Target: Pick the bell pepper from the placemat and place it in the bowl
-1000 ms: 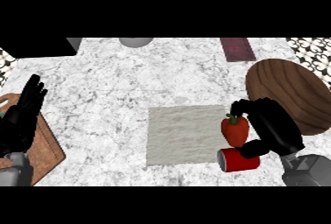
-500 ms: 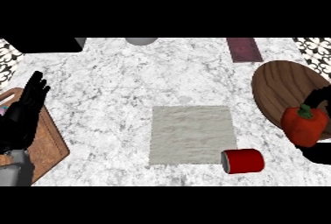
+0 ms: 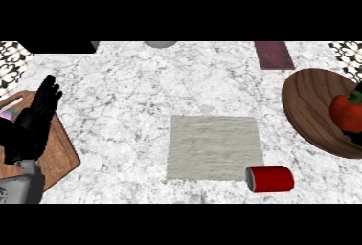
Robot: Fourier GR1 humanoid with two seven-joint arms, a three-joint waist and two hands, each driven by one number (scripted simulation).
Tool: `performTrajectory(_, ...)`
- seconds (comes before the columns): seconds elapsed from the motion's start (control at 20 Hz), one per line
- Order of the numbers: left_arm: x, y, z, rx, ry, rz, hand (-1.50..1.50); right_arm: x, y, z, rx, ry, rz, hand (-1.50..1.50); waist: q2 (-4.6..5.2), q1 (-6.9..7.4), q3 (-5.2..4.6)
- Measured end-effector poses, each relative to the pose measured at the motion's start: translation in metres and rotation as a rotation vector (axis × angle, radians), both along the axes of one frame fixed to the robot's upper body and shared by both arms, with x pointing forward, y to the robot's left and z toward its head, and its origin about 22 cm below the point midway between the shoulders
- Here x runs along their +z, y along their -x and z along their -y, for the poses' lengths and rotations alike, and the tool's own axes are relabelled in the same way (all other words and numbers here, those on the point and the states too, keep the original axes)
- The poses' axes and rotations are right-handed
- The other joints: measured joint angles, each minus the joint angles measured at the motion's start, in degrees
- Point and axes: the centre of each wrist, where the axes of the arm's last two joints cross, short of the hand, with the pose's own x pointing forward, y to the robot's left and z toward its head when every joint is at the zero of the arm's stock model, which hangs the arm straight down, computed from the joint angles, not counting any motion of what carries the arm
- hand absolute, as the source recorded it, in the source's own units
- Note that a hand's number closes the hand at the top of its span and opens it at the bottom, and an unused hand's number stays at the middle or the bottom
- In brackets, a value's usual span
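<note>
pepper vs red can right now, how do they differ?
The pepper is over the wooden bowl at the right edge; the can lies on its side on the counter, touching the placemat corner. The pepper has a green stem and lobed shape; the can is a plain cylinder. Both are red.

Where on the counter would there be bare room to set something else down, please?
The widest bare marble lies above the placemat, between the left hand and the wooden bowl. The placemat's top is bare too. It is crowded at the right: the red can touches the placemat's corner, and the bell pepper is over the bowl's right edge.
</note>
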Motion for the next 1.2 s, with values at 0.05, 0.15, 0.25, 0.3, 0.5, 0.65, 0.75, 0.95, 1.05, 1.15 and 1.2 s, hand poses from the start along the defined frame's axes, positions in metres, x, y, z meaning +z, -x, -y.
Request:
performTrajectory(0.05,0.000,0.000,-0.002,0.000,-0.002,-0.001,0.00,-0.003,-0.006,0.007,-0.003,-0.006,0.000,1.50,0.02,0.07,0.00)
performTrajectory(0.15,0.000,0.000,0.003,-0.009,-0.001,0.003,0.00,-0.011,-0.020,0.018,-0.005,-0.011,-0.005,1.50,0.06,0.28,0.00)
performTrajectory(0.25,-0.001,0.002,0.001,-0.018,-0.002,0.003,0.00,-0.021,-0.036,0.025,-0.013,-0.019,-0.007,1.50,0.13,0.58,0.01)
performTrajectory(0.3,0.001,0.000,0.001,-0.018,-0.002,0.005,0.00,-0.024,-0.045,0.026,-0.012,-0.023,-0.007,1.50,0.14,0.61,0.01)
performTrajectory(0.5,0.002,-0.005,0.004,-0.023,0.000,0.011,0.00,-0.041,-0.071,0.042,-0.007,-0.027,-0.010,1.50,0.21,0.78,0.02)
performTrajectory(0.65,0.000,-0.003,0.002,-0.026,0.004,0.011,0.00,-0.052,-0.080,0.052,-0.036,0.036,-0.053,1.50,0.35,1.23,-0.01)
performTrajectory(0.75,-0.001,-0.004,0.004,-0.034,0.005,0.015,0.00,-0.062,-0.082,0.059,-0.090,0.091,-0.145,1.50,0.58,1.70,0.00)
performTrajectory(0.95,0.006,-0.009,0.005,-0.039,0.002,0.017,0.00,-0.079,-0.087,0.076,-0.126,0.069,-0.273,-1.50,0.75,2.14,0.09)
performTrajectory(1.05,0.005,-0.009,0.009,-0.042,0.001,0.014,0.00,-0.083,-0.087,0.085,-0.097,0.067,-0.316,-1.50,0.80,2.22,0.13)
performTrajectory(1.15,0.005,-0.009,0.011,-0.043,0.001,0.015,0.00,-0.086,-0.087,0.092,-0.062,0.036,-0.327,-1.50,0.84,2.27,0.15)
performTrajectory(1.2,0.005,-0.009,0.011,-0.044,0.001,0.016,0.00,-0.088,-0.086,0.094,-0.048,0.000,-0.321,-1.50,0.86,2.33,0.17)
